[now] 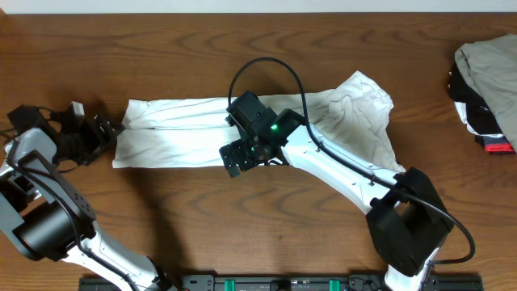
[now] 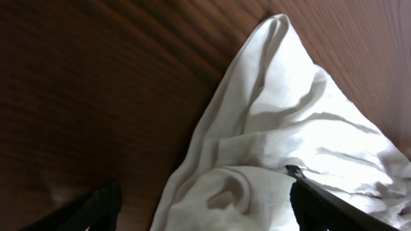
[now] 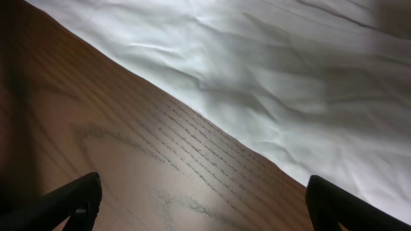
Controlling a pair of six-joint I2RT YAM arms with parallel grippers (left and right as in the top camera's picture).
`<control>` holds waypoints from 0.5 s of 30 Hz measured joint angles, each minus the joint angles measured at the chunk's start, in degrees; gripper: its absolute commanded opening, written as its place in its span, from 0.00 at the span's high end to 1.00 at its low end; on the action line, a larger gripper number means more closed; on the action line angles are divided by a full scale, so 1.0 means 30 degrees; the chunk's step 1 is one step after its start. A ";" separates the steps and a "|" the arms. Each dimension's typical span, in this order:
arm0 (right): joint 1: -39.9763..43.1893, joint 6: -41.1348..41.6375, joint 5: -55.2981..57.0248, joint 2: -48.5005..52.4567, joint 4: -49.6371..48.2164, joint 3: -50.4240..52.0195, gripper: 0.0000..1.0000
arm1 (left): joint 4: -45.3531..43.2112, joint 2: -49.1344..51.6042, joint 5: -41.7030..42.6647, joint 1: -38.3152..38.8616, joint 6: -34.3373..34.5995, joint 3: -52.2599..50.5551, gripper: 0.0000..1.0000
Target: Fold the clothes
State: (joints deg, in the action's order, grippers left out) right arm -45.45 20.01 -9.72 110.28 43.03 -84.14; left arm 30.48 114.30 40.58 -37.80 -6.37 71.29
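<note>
We count one white T-shirt (image 1: 178, 137), two arms and one heap of other garments (image 1: 489, 89) on the wooden table (image 1: 242, 48). At the far left, the left gripper (image 1: 109, 129) sits at the shirt's left end. In its wrist view the left gripper (image 2: 205, 212) has its jaws spread wide, and a rumpled corner of the T-shirt (image 2: 289, 115) lies between them over the table (image 2: 77, 77). We cannot tell whether either finger presses the cloth. The shirt lies as a long folded band from left of centre to right of centre, its right end wider and crumpled. The right gripper (image 1: 240, 158) hangs over the band's near edge around the middle. In its wrist view the right gripper (image 3: 205, 205) is also fully spread and grips nothing. Bare table (image 3: 128, 147) shows below it, with the edge of the T-shirt (image 3: 289, 77) running diagonally just beyond. Bare wood lies behind and in front of the band. At the far right edge sits the heap of beige-grey, black and red garments, well apart from the shirt.
</note>
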 measured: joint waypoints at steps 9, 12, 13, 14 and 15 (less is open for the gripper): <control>0.0000 0.0000 0.0124 0.0000 0.0022 0.0000 0.01 | -0.0007 0.0146 0.0066 0.1406 -0.0270 0.0007 0.14; 0.0000 0.0000 0.0131 0.0000 0.0117 0.0000 0.01 | 0.0007 0.0153 0.0066 0.1690 -0.0393 0.0022 0.14; 0.0000 0.0000 0.0131 0.0000 0.0138 0.0000 0.01 | 0.0022 0.0160 0.0073 0.1712 -0.0401 0.0022 0.14; 0.0000 0.0000 0.0131 0.0000 0.0138 0.0000 0.01 | 0.0044 0.0160 0.0073 0.1712 -0.0401 0.0022 0.14; 0.0000 0.0000 0.0131 0.0000 0.0138 0.0000 0.01 | 0.0095 0.0160 0.0080 0.1712 -0.0401 0.0029 0.14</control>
State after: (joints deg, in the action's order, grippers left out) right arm -45.45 20.01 -9.32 110.28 43.44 -84.14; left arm 30.76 114.78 40.82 -32.67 -7.57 71.37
